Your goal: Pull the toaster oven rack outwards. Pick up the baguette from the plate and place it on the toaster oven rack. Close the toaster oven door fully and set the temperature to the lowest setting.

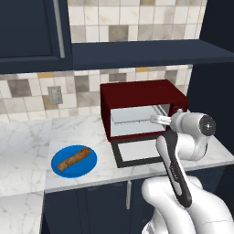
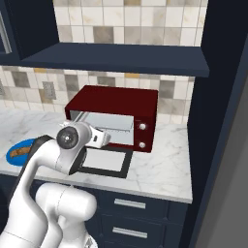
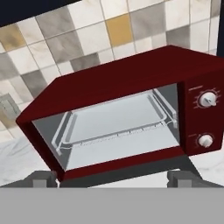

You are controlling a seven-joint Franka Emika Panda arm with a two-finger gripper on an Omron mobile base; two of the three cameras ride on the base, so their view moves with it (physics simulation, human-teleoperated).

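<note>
Door down, rack not yet pulled.
My claw (image 1: 154, 119) hangs spread and empty just before the toaster oven (image 3: 131, 83); its rack (image 3: 118, 120) sits inside ahead, the baguette (image 1: 74, 158) on its plate (image 1: 58, 170) well left.

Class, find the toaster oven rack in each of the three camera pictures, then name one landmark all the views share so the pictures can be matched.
Left base view: the toaster oven rack sits right of centre, inside the open cavity.
Right base view: the rack lies centre-left, just past the arm's wrist.
Hand view: the rack spans the middle, inside the cavity.
Shared landmark: the dark red toaster oven.
</note>
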